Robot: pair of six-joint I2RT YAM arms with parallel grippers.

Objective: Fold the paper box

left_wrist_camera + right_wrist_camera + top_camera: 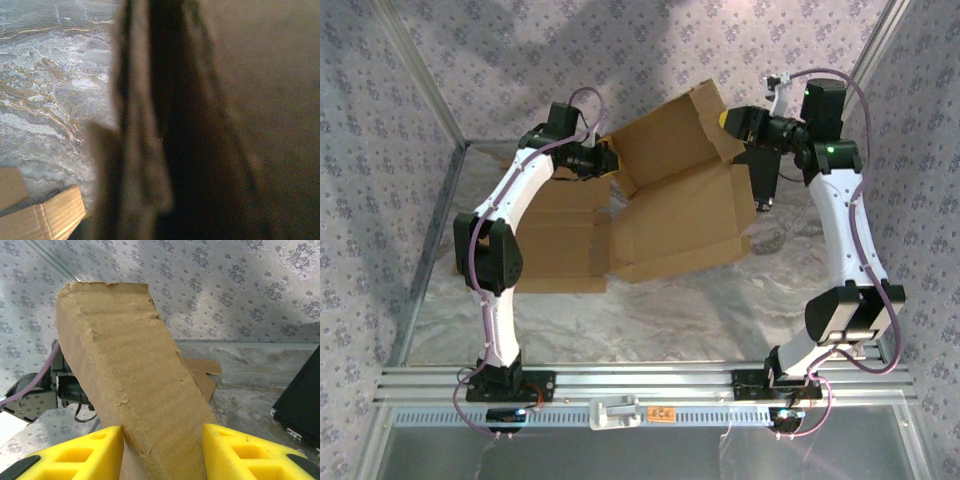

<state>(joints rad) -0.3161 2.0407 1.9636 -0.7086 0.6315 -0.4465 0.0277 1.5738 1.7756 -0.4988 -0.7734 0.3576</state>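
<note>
Top external showed the paper box (680, 215) half-opened and lying about mid-table, one big panel tipped up off the surface. I read that as the reason for both arms being there: the left pinned an edge and the right was about to grip another so the panel could be swung over along its crease. The left gripper (608, 160) sat at the box's left edge with its jaws together, pinching the cardboard as far as I could judge. Its own wrist camera gave me mostly a dark blur pressed close, plus a corner of the box low on the left. The right gripper (732, 125) was at the box's far right flap (125, 355), and on the right wrist view the yellow fingers (90, 452) were still part open on either side of that flap, not yet gripping it. Under the box lay a grey marbled table (650, 320), glossy and likely slippery for cardboard. Behind and to both sides of the box hung pale flowered wall cloth (520, 50); nearer me than the box ran an aluminium rail (650, 380).
</note>
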